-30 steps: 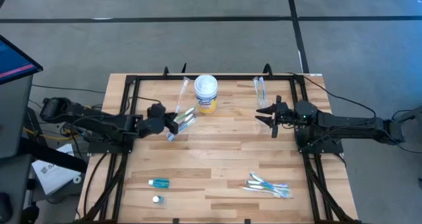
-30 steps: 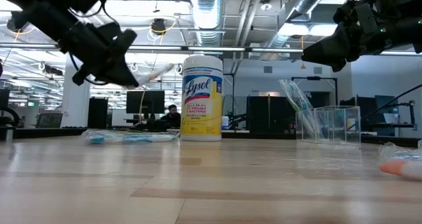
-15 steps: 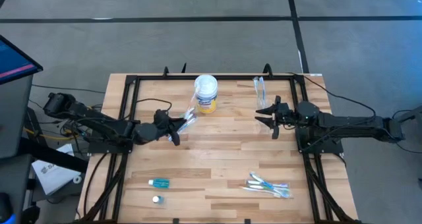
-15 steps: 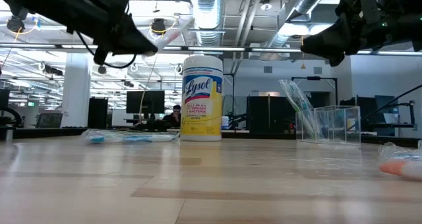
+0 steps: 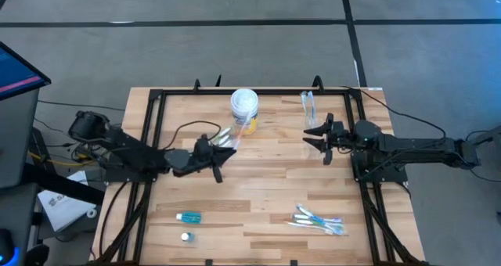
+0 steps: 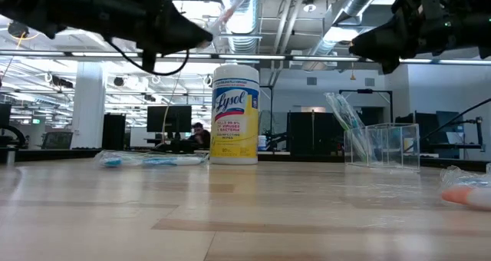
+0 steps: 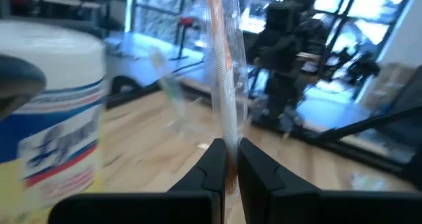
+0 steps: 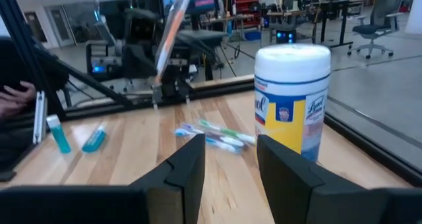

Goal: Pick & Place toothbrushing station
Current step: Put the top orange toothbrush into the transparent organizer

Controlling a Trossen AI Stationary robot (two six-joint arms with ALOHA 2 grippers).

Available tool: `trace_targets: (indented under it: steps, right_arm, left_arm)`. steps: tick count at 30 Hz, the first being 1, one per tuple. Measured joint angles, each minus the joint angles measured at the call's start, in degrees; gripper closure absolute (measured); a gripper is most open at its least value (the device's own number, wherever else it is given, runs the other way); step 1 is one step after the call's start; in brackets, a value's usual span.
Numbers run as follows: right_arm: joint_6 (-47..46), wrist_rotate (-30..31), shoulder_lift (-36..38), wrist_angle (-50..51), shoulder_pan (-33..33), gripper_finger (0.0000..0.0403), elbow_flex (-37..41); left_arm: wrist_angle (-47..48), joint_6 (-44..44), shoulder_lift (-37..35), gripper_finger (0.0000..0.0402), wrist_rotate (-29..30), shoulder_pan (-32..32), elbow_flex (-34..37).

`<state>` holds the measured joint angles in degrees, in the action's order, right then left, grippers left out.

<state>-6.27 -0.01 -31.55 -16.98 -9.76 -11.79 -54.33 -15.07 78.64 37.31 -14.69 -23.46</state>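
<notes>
- Holding a wrapped toothbrush (image 7: pixel 223 79) clamped between its fingers, the left gripper (image 5: pixel 213 150) hovers above the table (image 5: pixel 258 203) just beside the white-lidded canister (image 5: pixel 243 109).
- The wrapped toothbrush angles up from the fingers toward the canister.
- The right gripper (image 5: pixel 319 133) hangs over the table's right side with its fingers spread apart, holding nothing.
- A clear cup (image 5: pixel 308 106) stands near the right gripper.
- Loose toothbrushes (image 5: pixel 317 219) lie at the near right, a blue tube (image 5: pixel 189 217) at the near left.
</notes>
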Motion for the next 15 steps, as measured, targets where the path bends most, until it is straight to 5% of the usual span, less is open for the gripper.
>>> trace_targets:
  steps: [15]
  right_arm:
    - [0.09,-0.18,-8.21,-14.06,3.09,0.0274,0.02]
  left_arm:
    - [-6.68,4.54,16.58,0.0392,-10.67,3.91,-11.34]
